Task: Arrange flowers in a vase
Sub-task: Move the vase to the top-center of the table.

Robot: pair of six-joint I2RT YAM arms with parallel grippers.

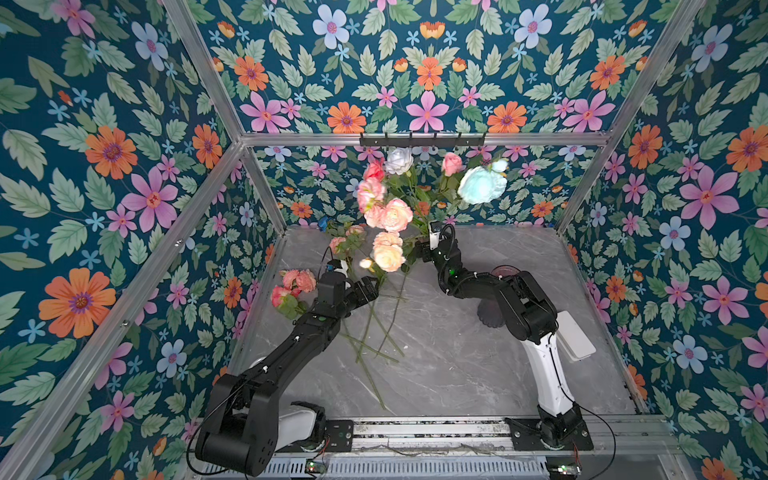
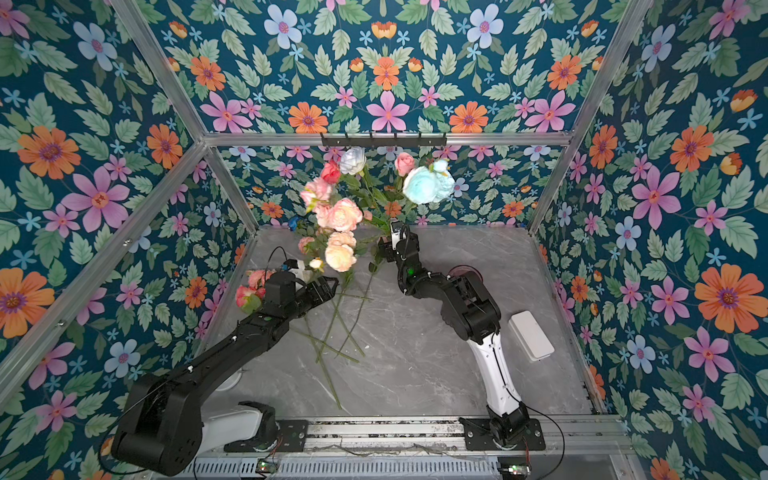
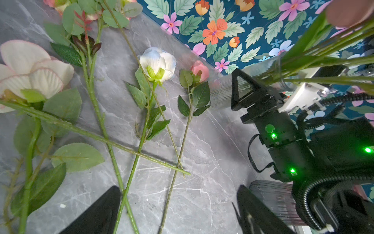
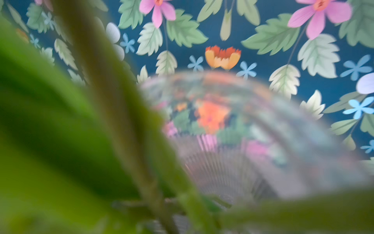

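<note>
Blooms of the flowers (image 1: pixel 390 214) loom closest, pink, peach and one pale blue-white, raised on stems that run down into a clear ribbed vase (image 3: pixel 220 91) toward the middle of the back edge of the worktop (image 1: pixel 457 365); I see the right gripper (image 1: pixel 419 248) with its jaws either side of that vase, but I cannot tell whether they press it; the left gripper (image 3: pixel 178 188) hangs spread wide, grasping nothing, above loose roses (image 3: pixel 157 64) that lie with crossed stems nearer the back-left corner; a white box (image 1: pixel 575 336) sits by the right edge.
</note>
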